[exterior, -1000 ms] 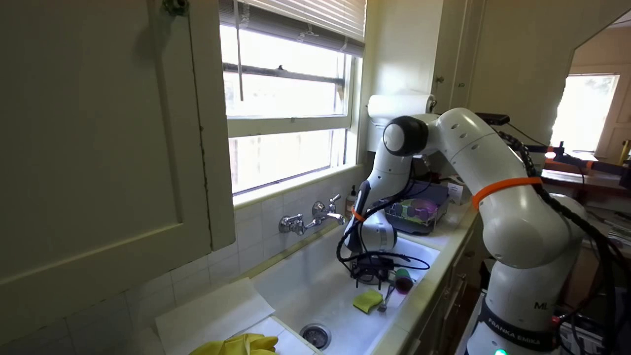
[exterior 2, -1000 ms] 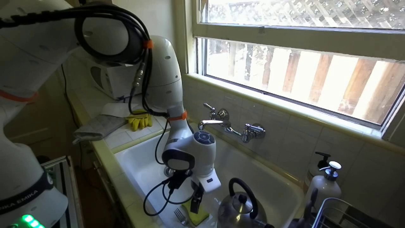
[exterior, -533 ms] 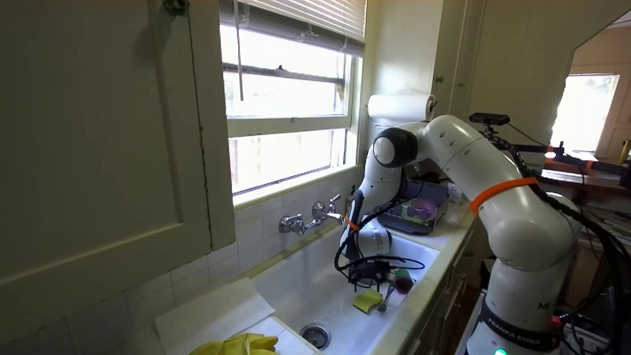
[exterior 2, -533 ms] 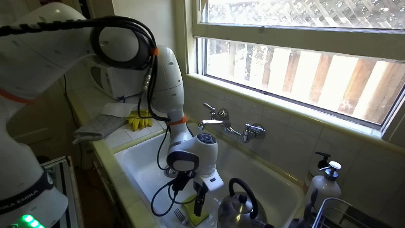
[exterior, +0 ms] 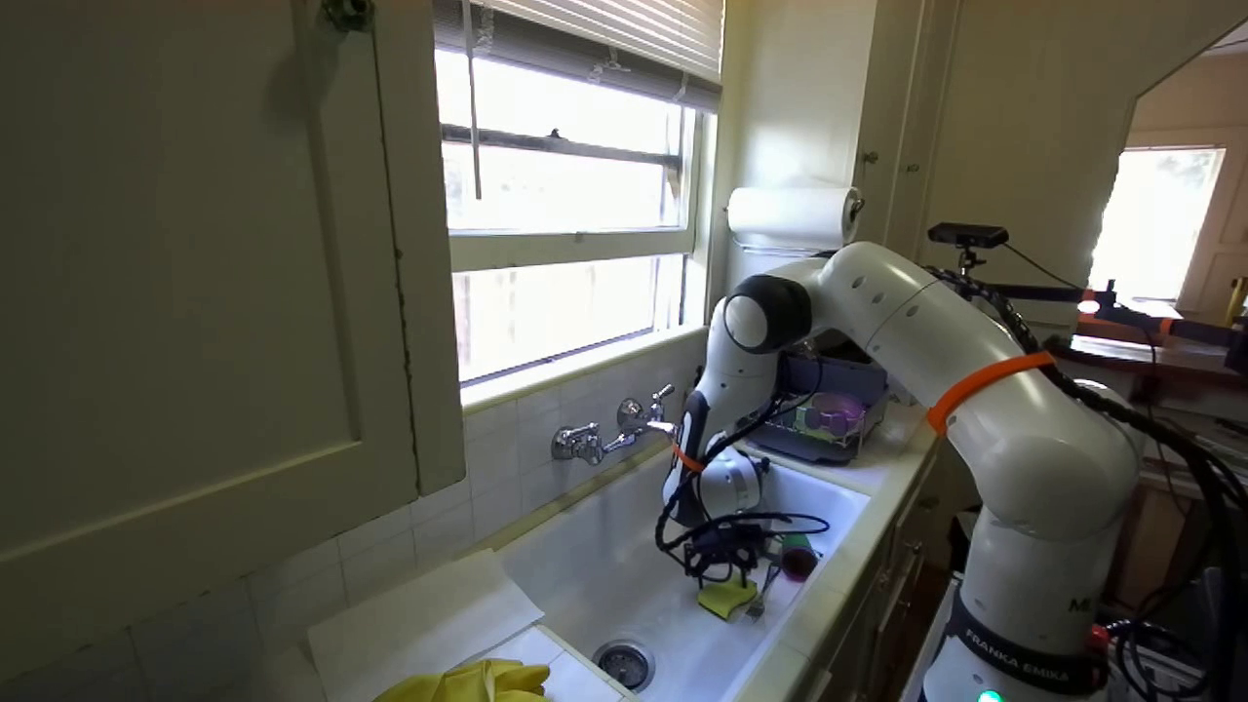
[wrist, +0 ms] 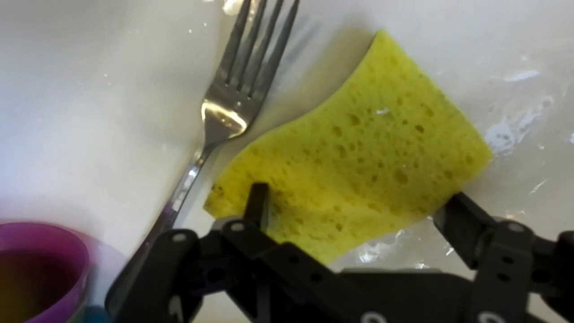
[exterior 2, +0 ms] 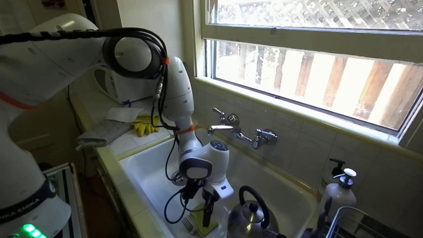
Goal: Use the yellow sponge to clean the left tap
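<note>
Yellow sponge [wrist: 358, 148], open-pored, four-cornered, one long side bent in a shallow S, one corner dark-specked. You have it in the white sink [exterior: 614, 556] let into the desk [exterior: 827, 595], nearer the desk's front edge than its back edge; the fork [wrist: 219, 130] lies just beside it. Your pincer [wrist: 358, 192] stands over it, fingers [wrist: 257, 204] spread wide, nothing clasped; whether their tips touch the sponge, you cannot tell.

By view: the wrist view gives you pores and specks, too fine to read in both exterior views. In an exterior view you find the kettle [exterior 2: 252, 216] and pump bottles [exterior 2: 338, 198], outside the wrist view; in an exterior view also the paper roll [exterior: 790, 216].

Count: sponge, 1. Fork, 1. Purple-rimmed cup [wrist: 63, 246] in the sink, 1. Kettle, 1. Pump bottles, 2, by the desk's back edge. Wall tap [exterior 2: 244, 136], 1, with 2 handles and 1 spout. Paper roll, 1. Pincer, 1, with 2 fingers.
</note>
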Action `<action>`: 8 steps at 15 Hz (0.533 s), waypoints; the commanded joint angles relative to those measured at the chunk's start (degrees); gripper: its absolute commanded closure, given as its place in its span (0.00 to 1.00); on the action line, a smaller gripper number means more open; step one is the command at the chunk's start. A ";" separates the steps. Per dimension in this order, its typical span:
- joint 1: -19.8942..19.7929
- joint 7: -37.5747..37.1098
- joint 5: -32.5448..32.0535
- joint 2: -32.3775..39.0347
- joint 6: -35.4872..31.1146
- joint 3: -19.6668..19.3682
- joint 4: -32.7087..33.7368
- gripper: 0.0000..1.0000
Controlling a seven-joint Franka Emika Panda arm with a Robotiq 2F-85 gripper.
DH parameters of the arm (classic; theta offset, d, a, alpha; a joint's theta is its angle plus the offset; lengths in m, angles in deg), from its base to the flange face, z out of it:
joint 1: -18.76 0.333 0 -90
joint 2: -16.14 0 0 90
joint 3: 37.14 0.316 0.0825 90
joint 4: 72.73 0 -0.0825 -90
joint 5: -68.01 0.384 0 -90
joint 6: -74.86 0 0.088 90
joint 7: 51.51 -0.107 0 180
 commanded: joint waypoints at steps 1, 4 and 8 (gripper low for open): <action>1.70 -2.64 -1.71 2.29 2.44 -1.46 2.45 0.32; 2.45 -3.59 -1.49 1.30 1.43 -1.99 1.74 0.54; 2.67 -3.62 -1.56 -0.44 1.38 -2.47 0.38 0.83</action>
